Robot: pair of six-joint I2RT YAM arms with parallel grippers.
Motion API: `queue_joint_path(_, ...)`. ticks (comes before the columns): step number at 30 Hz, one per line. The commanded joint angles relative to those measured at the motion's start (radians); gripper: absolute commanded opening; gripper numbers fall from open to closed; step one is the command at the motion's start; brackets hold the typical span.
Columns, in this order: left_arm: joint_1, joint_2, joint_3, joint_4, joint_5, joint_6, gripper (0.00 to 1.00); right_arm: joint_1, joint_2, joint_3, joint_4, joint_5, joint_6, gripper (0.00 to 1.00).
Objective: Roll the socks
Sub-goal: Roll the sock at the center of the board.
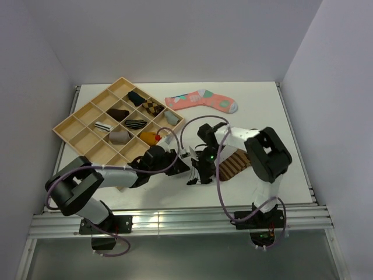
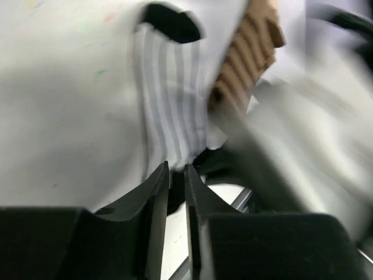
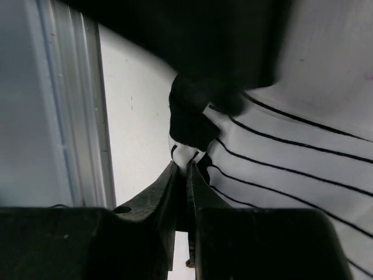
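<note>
The white striped sock (image 2: 172, 111) is spread on the table (image 1: 274, 116) right in front of the two arm bases. Its thin stripes run lengthwise and its black end points away from the left wrist camera. No roll in it at all, it's lying out flat. The brown sock (image 1: 234, 165) with its tan bands lies just beside it on the right. In the left wrist view their edges look to touch, though blur makes that hard to call. It's unrolled too.

The right arm is down on the white one, the left is just above it. The left gripper (image 2: 176, 170) has its jaws nearly together, and the sock's near end shows beyond the slit. Those jaws hold nothing. The right gripper (image 3: 185, 168) has its jaws almost closed on the sock's edge, right by a black patch. From overhead the two grippers crowd together and hide most of the sock.

So I'd call this very early: edge gripped, first turn not yet made. Everything is left to do. The white one has to be rolled up and the brown one dealt with.

Further out, a wooden tray (image 1: 87, 105) sits at the far left with rolled socks (image 1: 119, 135) in several compartments. A coral-pink sock (image 1: 201, 100) lies flat towards the back, well apart from the action.
</note>
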Motion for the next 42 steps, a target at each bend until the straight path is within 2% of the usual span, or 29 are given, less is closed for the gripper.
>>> queue_joint_path(1, -0.076, -0.084, -0.007, 0.052, -0.199, 0.168, 0.24, -0.051, 0.13, 0.103, -0.249, -0.132, -0.097, 0.1)
queue_joint_path(6, -0.109, -0.098, -0.03, 0.121, -0.205, 0.339, 0.27, -0.114, 0.275, 0.207, -0.354, -0.167, -0.119, 0.09)
queue_joint_path(13, -0.137, -0.009, -0.01, 0.214, -0.073, 0.498, 0.29, -0.138, 0.329, 0.25, -0.355, -0.173, -0.045, 0.09)
queue_joint_path(17, -0.149, 0.046, 0.022, 0.253, -0.001, 0.53, 0.36, -0.146, 0.372, 0.285, -0.42, -0.186, -0.045, 0.09)
queue_joint_path(18, -0.159, 0.057, 0.033, 0.244, 0.005, 0.544, 0.44, -0.147, 0.382, 0.29, -0.426, -0.187, -0.044, 0.09)
queue_joint_path(19, -0.165, 0.068, 0.047, 0.236, 0.01, 0.55, 0.47, -0.149, 0.386, 0.299, -0.429, -0.187, -0.039, 0.09)
queue_joint_path(22, -0.183, 0.1, 0.068, 0.239, 0.022, 0.564, 0.49, -0.155, 0.381, 0.298, -0.411, -0.175, -0.01, 0.09)
queue_joint_path(42, -0.202, 0.19, 0.105, 0.189, 0.007, 0.605, 0.44, -0.189, 0.41, 0.29, -0.385, -0.153, 0.015, 0.07)
